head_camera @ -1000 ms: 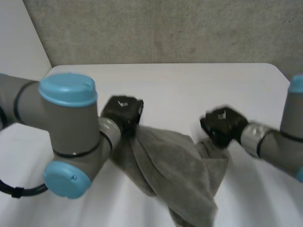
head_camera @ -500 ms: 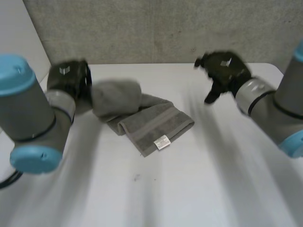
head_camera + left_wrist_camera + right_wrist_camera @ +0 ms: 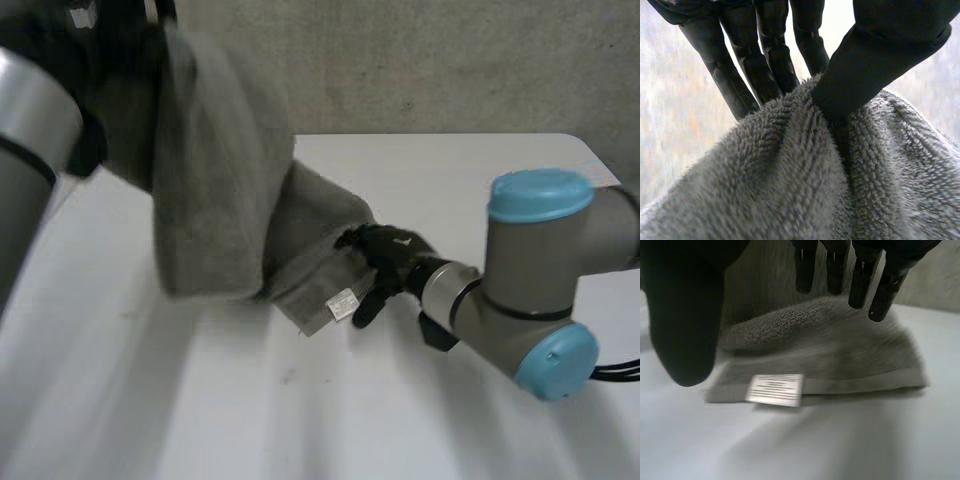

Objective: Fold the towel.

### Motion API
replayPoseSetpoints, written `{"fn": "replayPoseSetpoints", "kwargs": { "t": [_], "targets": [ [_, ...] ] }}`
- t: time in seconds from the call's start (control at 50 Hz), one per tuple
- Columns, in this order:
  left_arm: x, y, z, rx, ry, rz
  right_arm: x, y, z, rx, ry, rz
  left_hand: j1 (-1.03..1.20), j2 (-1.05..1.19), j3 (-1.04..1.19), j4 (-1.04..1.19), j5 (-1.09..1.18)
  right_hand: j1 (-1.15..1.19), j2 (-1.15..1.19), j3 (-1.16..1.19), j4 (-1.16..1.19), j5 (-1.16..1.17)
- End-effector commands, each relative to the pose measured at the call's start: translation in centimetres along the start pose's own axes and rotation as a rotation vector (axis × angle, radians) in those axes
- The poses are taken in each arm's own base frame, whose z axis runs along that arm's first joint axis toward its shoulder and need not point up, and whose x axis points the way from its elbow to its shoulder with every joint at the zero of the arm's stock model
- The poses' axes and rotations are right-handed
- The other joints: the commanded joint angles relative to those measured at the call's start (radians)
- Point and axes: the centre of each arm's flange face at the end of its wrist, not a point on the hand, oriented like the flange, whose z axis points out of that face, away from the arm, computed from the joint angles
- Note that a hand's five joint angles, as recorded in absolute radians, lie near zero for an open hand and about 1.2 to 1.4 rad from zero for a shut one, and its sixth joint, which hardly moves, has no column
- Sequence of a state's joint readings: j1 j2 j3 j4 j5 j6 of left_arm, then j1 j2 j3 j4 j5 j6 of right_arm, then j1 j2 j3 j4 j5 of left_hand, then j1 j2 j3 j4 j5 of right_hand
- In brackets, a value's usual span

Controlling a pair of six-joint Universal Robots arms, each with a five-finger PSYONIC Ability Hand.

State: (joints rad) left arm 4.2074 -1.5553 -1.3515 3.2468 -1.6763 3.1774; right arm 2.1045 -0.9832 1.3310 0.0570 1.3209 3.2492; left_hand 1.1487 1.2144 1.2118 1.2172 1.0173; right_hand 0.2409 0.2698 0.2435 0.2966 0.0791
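I have the left hand [image 3: 875, 60] clamped on the grey towel [image 3: 215, 160]. Its wrist camera shows the thumb pressing a bunch of terry pile against the straight fingers [image 3: 760, 65], a detail the head camera hides behind cloth. From the head camera, that hand is high at 10 o'clock. The towel hangs from it in a broad drape that runs down toward 4 o'clock, where its lower end lies on the white table [image 3: 480, 160].

The right hand [image 3: 385, 265] sits low, just past centre at 4 o'clock, at the towel's hemmed end. Its fingers are spread and straight, holding nothing. Its wrist camera shows them over the bunched cloth with the thumb off to one side. I cannot tell whether the fingertips touch the pile. The white label [image 3: 776, 389] lies flat on the hem, facing up, between thumb and fingers.
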Motion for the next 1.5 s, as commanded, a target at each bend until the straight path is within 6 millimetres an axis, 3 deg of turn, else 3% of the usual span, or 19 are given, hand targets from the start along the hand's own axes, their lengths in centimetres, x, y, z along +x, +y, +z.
{"fn": "replayPoseSetpoints", "kwargs": {
  "t": [0.02, 0.16, 0.32, 0.5, 0.6, 0.64, 0.66, 0.78, 0.8, 0.82, 0.86, 0.92, 1.14, 1.22, 1.24, 1.36, 1.4, 1.46, 1.5],
  "targets": [
    [2.2, -5.7, 0.9, 0.121, 0.057, -0.045, -3.9, 2.3, 1.2, -0.026, -0.099, 0.112, 0.248, 0.182, 0.184, 0.179, 0.204, -0.047, -0.076, -0.050, -0.103, -0.060],
    [2.4, -5.9, 1.8, 0.131, 0.032, -0.054, -7.3, 3.4, 2.0, 0.026, -0.195, 0.185, 0.248, 0.182, 0.184, 0.179, 0.204, -0.036, -0.065, -0.038, -0.091, -0.048],
    [3.3, -4.8, 1.7, 0.097, 0.033, -0.066, -8.1, 4.5, 4.1, 0.072, -0.240, 0.242, 0.248, 0.182, 0.184, 0.179, 0.204, 0.026, -0.003, 0.023, -0.030, 0.013],
    [3.4, -3.7, 2.1, 0.072, 0.025, -0.060, -10.2, 6.7, 3.6, -0.026, -0.322, 0.265, 0.248, 0.182, 0.184, 0.179, 0.204, 0.023, -0.006, 0.021, -0.033, 0.010],
    [3.2, -2.9, 2.5, 0.056, 0.018, -0.052, -11.0, 7.3, 3.0, -0.070, -0.373, 0.263, 0.248, 0.182, 0.184, 0.179, 0.204, 0.472, 0.443, 0.470, 0.417, 0.460],
    [3.1, -2.4, 2.8, 0.045, 0.011, -0.049, -11.1, 6.9, 2.9, -0.066, -0.391, 0.266, 0.248, 0.182, 0.184, 0.179, 0.204, 1.152, 1.123, 1.149, 1.096, 1.139],
    [3.1, -2.4, 2.8, 0.045, 0.011, -0.049, -11.1, 6.9, 2.9, -0.066, -0.391, 0.266, 0.248, 0.182, 0.184, 0.179, 0.204, 1.155, 1.126, 1.153, 1.100, 1.143],
    [1.9, -1.6, 3.1, 0.022, -0.040, -0.035, -8.1, 1.7, 2.4, 0.060, -0.318, 0.257, 0.248, 0.182, 0.184, 0.179, 0.204, 1.155, 1.126, 1.153, 1.100, 1.143],
    [1.3, -1.1, 3.3, 0.012, -0.063, -0.026, -5.8, -0.7, 2.3, 0.130, -0.253, 0.230, 0.248, 0.182, 0.184, 0.179, 0.204, 1.155, 1.126, 1.153, 1.100, 1.143],
    [1.3, -1.1, 3.3, 0.012, -0.063, -0.026, -5.8, -0.7, 2.3, 0.130, -0.252, 0.229, 0.248, 0.182, 0.184, 0.179, 0.204, 1.155, 1.126, 1.153, 1.100, 1.143],
    [0.2, 0.1, 3.4, -0.022, -0.093, -0.012, -1.3, -4.8, 1.1, 0.254, -0.089, 0.095, 0.248, 0.182, 0.184, 0.179, 0.204, 1.155, 1.126, 1.153, 1.100, 1.143],
    [-0.3, 0.8, 3.4, -0.040, -0.104, -0.006, 1.2, -7.6, -0.7, 0.320, 0.030, -0.069, 0.248, 0.182, 0.184, 0.179, 0.204, 1.155, 1.126, 1.153, 1.100, 1.143],
    [-2.8, 7.6, 1.9, -0.225, -0.173, -0.012, 0.4, -11.0, -5.5, 0.347, 0.123, -0.409, 0.248, 0.182, 0.184, 0.179, 0.204, 1.155, 1.126, 1.153, 1.100, 1.143],
    [-3.6, 12.3, 0.8, -0.313, -0.199, -0.058, -0.3, -11.2, -6.5, 0.347, 0.122, -0.456, 0.248, 0.182, 0.184, 0.179, 0.204, 1.155, 1.126, 1.153, 1.100, 1.143],
    [-3.7, 14.4, 0.2, -0.358, -0.204, -0.057, -0.2, -10.5, -6.6, 0.309, 0.124, -0.484, 0.248, 0.182, 0.184, 0.179, 0.204, 1.155, 1.126, 1.153, 1.100, 1.143],
    [-3.8, 19.5, -1.0, -0.462, -0.212, -0.040, 0.2, -6.2, -5.6, 0.098, 0.108, -0.586, 0.248, 0.182, 0.184, 0.179, 0.204, 1.155, 1.126, 1.153, 1.100, 1.143],
    [-4.6, 22.5, -1.3, -0.535, -0.233, -0.016, 0.9, -3.7, -4.5, 0.004, 0.111, -0.621, -0.307, -0.373, -0.371, -0.376, -0.351, 1.155, 1.126, 1.153, 1.100, 1.143],
    [-5.3, 23.7, -1.4, -0.569, -0.246, 0.003, 1.4, -2.0, -3.8, -0.058, 0.128, -0.609, -0.363, -0.428, -0.426, -0.431, -0.406, 1.155, 1.126, 1.153, 1.100, 1.143],
    [-6.2, 24.8, -1.5, -0.610, -0.249, 0.049, 1.6, -1.4, -3.5, -0.075, 0.131, -0.602, -0.634, -0.700, -0.697, -0.702, -0.677, 1.155, 1.126, 1.153, 1.100, 1.143]
  ]
}}
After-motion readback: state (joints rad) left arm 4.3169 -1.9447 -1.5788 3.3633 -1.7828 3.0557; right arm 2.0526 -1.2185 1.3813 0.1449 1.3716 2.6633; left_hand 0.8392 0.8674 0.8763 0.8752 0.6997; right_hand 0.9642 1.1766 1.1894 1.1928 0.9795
